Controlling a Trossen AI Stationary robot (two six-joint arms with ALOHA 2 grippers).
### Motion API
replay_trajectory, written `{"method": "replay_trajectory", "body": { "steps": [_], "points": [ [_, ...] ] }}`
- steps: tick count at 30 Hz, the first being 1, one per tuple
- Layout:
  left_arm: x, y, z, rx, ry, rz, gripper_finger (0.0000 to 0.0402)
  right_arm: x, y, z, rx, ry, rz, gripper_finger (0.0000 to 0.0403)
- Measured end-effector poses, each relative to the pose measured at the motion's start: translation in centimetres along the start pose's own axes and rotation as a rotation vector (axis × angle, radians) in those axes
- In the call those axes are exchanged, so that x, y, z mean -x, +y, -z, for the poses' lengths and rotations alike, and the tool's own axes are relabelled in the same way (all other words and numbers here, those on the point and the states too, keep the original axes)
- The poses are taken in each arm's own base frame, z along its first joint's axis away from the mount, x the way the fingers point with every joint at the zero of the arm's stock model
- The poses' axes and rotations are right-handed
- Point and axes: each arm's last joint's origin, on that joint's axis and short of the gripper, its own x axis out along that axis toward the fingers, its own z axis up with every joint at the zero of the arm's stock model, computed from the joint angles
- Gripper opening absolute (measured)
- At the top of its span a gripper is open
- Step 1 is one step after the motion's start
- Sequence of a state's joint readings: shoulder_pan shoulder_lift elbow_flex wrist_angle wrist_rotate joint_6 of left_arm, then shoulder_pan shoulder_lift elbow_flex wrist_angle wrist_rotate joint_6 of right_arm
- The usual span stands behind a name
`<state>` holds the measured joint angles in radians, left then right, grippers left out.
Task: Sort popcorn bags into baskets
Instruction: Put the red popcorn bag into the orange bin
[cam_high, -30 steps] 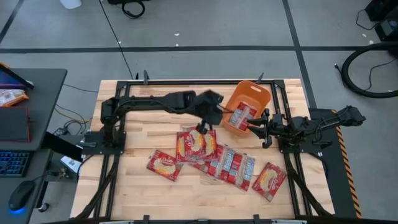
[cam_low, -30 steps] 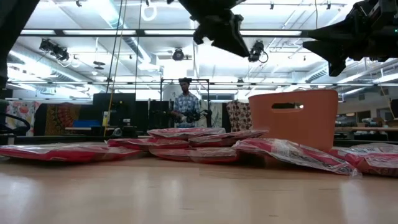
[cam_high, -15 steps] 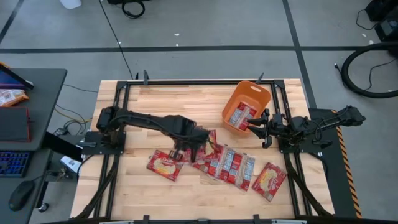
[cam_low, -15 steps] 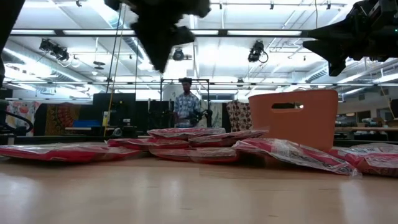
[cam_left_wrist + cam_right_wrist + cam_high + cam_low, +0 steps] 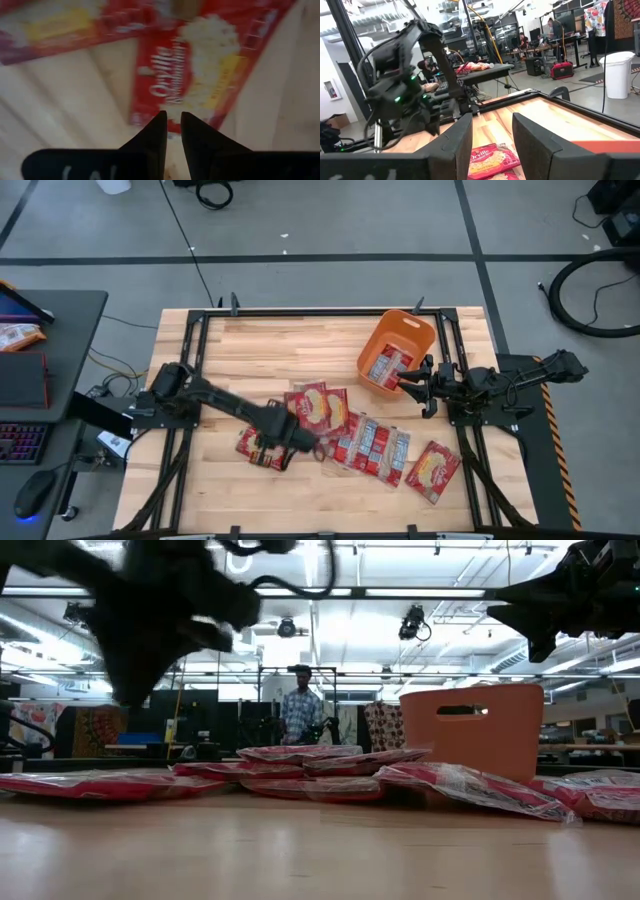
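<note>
The left gripper (image 5: 283,448) hangs over the leftmost popcorn bag (image 5: 258,445) on the table, fingers nearly shut and holding nothing; in its wrist view that bag lies straight ahead of the fingertips, long axis slanting away. The left arm lies stretched low across the boards. More bags fan rightward toward the orange basket (image 5: 410,330), beside which the right gripper (image 5: 408,384) waits, jaws apart and empty
</note>
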<state>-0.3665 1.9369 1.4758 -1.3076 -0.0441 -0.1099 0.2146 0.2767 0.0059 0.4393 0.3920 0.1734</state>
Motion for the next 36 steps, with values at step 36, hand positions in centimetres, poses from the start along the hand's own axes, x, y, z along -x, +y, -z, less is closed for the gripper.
{"method": "replay_trajectory", "body": {
  "steps": [36],
  "points": [
    [-7.2,-12.0,1.1,0.118,-0.055,-0.440,0.0163,0.0,0.0,0.0,-0.001,-0.002,0.000,0.0144]
  ]
}}
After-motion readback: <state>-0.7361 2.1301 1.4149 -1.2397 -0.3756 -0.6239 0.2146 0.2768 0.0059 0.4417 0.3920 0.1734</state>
